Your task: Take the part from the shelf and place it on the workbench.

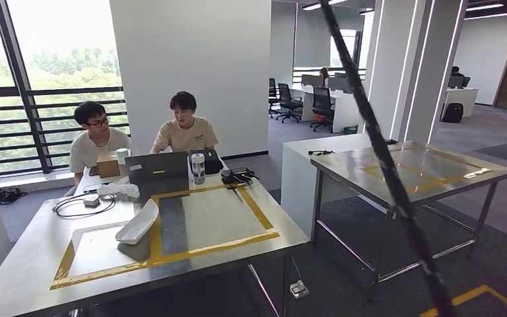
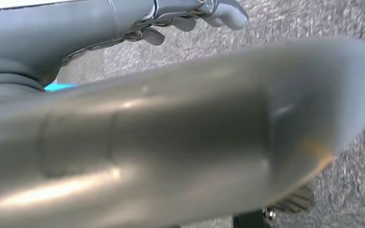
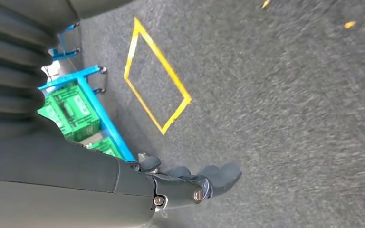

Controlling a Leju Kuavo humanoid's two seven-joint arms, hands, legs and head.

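Observation:
The workbench (image 1: 264,241) stands ahead on the left, its steel top marked with yellow tape. A white boat-shaped part (image 1: 138,223) lies on it over a grey piece. In the left wrist view a large smooth grey part (image 2: 185,137) stretches across the picture, close to the camera. My left hand (image 2: 190,16) is empty, with its fingers (image 2: 228,14) showing past the part's far edge, above grey carpet. My right hand (image 3: 195,183) hangs over the carpet with nothing in it and its fingers loosely bent.
Two people sit behind the workbench, with a laptop (image 1: 158,173), a bottle (image 1: 199,168) and cables. A second steel table (image 1: 436,173) stands to the right. A black cable (image 1: 383,158) crosses the head view diagonally. A blue shelf with green crates (image 3: 83,111) and a yellow floor square (image 3: 157,78) lie behind me.

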